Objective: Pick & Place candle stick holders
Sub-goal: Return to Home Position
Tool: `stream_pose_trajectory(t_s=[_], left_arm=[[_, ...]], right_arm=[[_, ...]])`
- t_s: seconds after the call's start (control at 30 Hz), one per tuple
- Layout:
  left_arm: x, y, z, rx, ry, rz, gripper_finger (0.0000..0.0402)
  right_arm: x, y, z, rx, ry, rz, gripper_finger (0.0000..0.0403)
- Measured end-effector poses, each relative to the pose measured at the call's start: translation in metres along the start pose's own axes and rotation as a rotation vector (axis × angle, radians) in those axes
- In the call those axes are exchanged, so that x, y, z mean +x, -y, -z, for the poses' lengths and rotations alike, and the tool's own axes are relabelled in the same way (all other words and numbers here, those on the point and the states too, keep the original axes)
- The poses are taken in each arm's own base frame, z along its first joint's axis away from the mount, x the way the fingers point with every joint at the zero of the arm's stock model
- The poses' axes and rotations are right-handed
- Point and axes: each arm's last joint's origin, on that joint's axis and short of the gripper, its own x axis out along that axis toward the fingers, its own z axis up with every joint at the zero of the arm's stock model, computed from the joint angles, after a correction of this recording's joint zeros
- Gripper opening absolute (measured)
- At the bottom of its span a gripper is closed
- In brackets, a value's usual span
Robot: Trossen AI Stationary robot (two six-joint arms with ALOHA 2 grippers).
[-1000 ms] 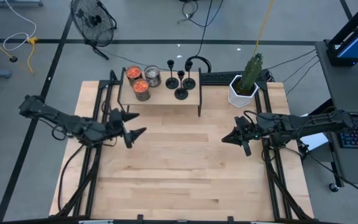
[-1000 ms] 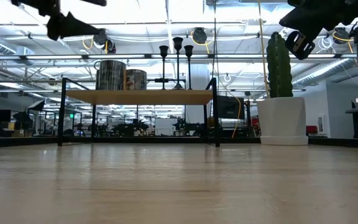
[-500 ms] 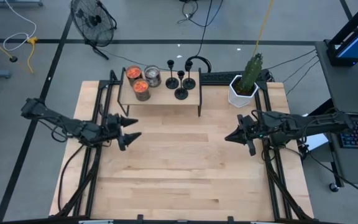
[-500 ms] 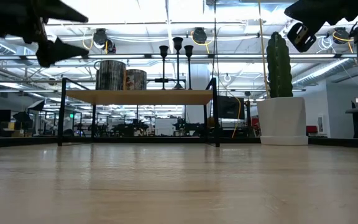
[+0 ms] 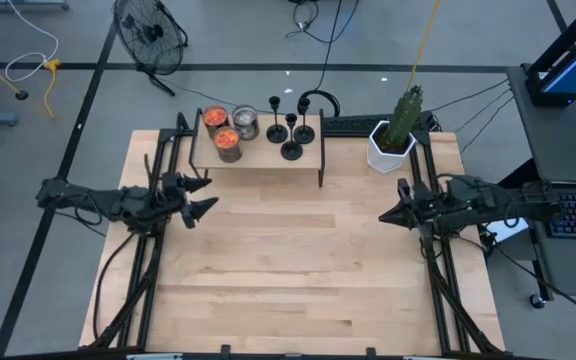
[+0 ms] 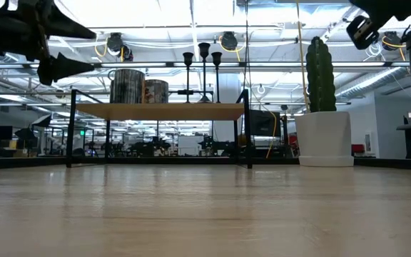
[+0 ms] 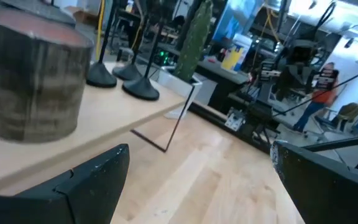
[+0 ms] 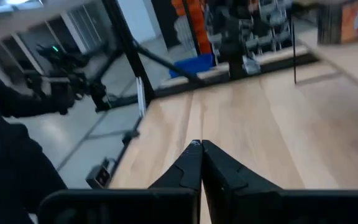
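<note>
Three black candle stick holders [image 5: 291, 140] stand by their round disc bases on a small wooden shelf [image 5: 268, 162] at the table's far middle. In the low view the holders [image 6: 204, 61] show upright; in the left wrist view their bases [image 7: 140, 90] and stems show. My left gripper [image 5: 211, 193] hangs open above the table, left of the shelf's near left corner, pointing level, with nothing between its fingers [image 7: 98, 177]. My right gripper [image 5: 382, 215] is shut and empty near the table's right side, its fingertips [image 8: 199, 148] together.
Two orange-filled jars [image 5: 221, 132] and a silver can [image 5: 245, 122] stand on the shelf's left part. A potted cactus [image 5: 396, 132] stands at the far right. Bare wooden tabletop [image 5: 288, 260] lies between and in front of the arms.
My left gripper has drawn back toward the table's left edge and sunk lower, staying open. My right gripper has drawn back toward the table's right edge, rolling a little, staying shut. Nothing on the shelf has moved.
</note>
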Motion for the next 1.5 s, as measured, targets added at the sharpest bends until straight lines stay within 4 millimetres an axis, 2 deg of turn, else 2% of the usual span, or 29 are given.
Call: stream_pose_trajectory(t_s=[0.13, 0.3, 0.5, 0.6, 0.9, 1.07, 1.4, 1.5], left_arm=[[-0.006, -0.006, -0.003, 0.009, 0.014, 0.005, 0.0399], [-0.007, -0.009, 0.000, -0.011, -0.006, 0.006, 0.0399], [-0.001, -0.014, 0.020, -0.040, 0.031, 0.023, 0.0399], [0.000, -0.019, 0.030, -0.045, 0.018, -0.011, 0.0399], [-0.001, -0.033, 0.032, -0.026, 0.010, -0.117, 0.0399], [0.000, -0.034, 0.032, -0.019, -0.019, -0.053, 0.0399], [0.003, -0.034, 0.036, 0.016, -0.070, -0.063, 0.0399], [0.004, -0.034, 0.037, 0.060, -0.077, -0.063, 0.0399]], right_arm=[[0.000, 0.004, 0.012, -0.004, 0.096, -0.034, 0.0000], [0.013, 0.018, 0.049, 0.075, 0.142, -0.071, 0.0000], [0.020, 0.028, 0.080, 0.075, 0.243, -0.157, 0.0000], [0.017, 0.028, 0.080, 0.104, 0.278, -0.177, 0.0000], [0.012, 0.030, 0.088, 0.111, 0.222, -0.152, 0.0000], [0.012, 0.033, 0.095, 0.114, 0.164, -0.096, 0.0000], [0.013, 0.036, 0.100, 0.048, 0.130, -0.040, 0.0000], [0.013, 0.036, 0.100, -0.027, 0.130, -0.031, 0.0000]])
